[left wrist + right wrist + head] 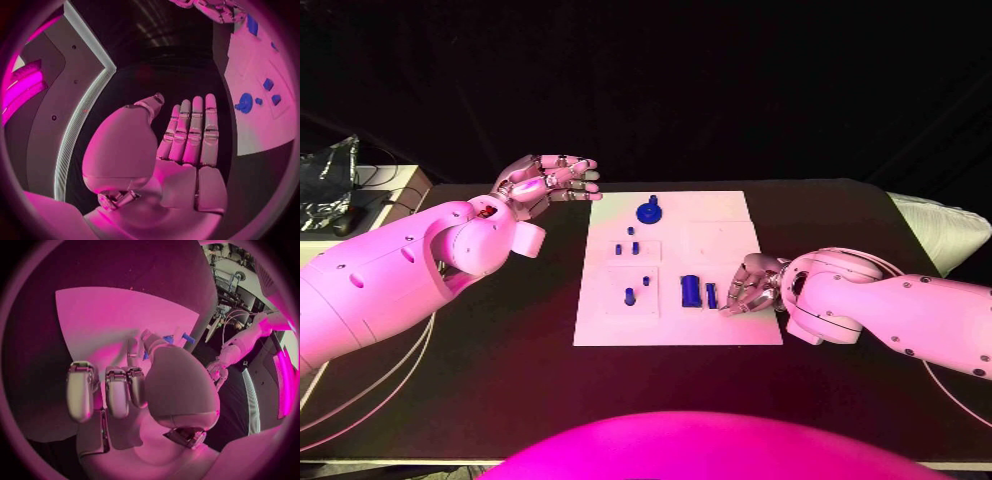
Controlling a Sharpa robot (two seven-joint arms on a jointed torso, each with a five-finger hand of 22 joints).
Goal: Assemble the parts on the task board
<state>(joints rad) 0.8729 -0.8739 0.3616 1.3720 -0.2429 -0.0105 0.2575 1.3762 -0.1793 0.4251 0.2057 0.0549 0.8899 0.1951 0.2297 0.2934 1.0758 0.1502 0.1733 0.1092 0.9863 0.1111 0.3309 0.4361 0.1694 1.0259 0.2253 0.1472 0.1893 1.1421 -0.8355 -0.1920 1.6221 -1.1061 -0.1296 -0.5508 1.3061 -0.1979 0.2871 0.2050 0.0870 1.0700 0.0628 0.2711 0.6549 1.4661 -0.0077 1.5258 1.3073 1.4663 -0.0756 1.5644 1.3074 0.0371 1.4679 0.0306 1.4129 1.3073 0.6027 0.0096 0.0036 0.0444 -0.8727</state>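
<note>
— Which hand is nearer the loose parts; can you tell from here?

— The right hand (751,283); it hovers over the board's (718,325) near right part, fingertips well above the slim bar (711,295); the block (689,290) lies next to that bar, on the side away from the hand.

— Is it holding either one?

— I'd say not; the fingers look curled down toward the bar, but they are still well clear of it.

— How do the pieces lie?

— Both run lengthways toward the board's far edge, side by side; a pinch would probably have to come across the bar's width.

— And the left hand (548,181)?

— Raised off the board's far left corner, flat and wide, holding nothing; well apart from the bar; the round knob (649,211) at the far end is the part closest to it.
</note>
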